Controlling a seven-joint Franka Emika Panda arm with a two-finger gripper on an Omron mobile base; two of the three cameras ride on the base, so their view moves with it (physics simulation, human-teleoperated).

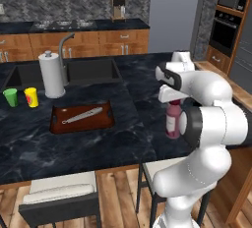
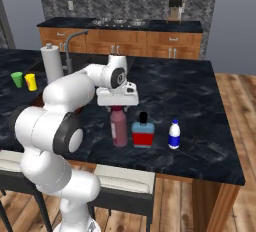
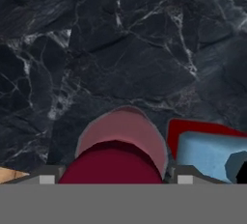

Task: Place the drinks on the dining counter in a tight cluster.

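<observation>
The tall maroon bottle (image 2: 118, 126) stands upright on the black marble dining counter (image 2: 190, 91), near its front edge. My gripper (image 2: 116, 107) comes straight down over its top, and the cap is in view between the fingers. In the hand view the gripper (image 3: 116, 178) has a fingertip on each side of the maroon bottle (image 3: 120, 141) with a gap showing, so it is not shut on it. The squat blue-and-red bottle (image 2: 143, 135) with a black cap stands close on its right. A little further right is the small white-and-blue bottle (image 2: 174, 135). In the left base view my arm covers part of the maroon bottle (image 1: 172, 121).
A brown tray (image 1: 81, 116) with a utensil lies left of the arm. Beyond it are a paper towel roll (image 1: 51, 74), a sink (image 1: 88, 70) with a faucet, and green (image 1: 10, 97) and yellow (image 1: 31, 97) cups. Stools (image 2: 125, 181) stand along the counter's front edge.
</observation>
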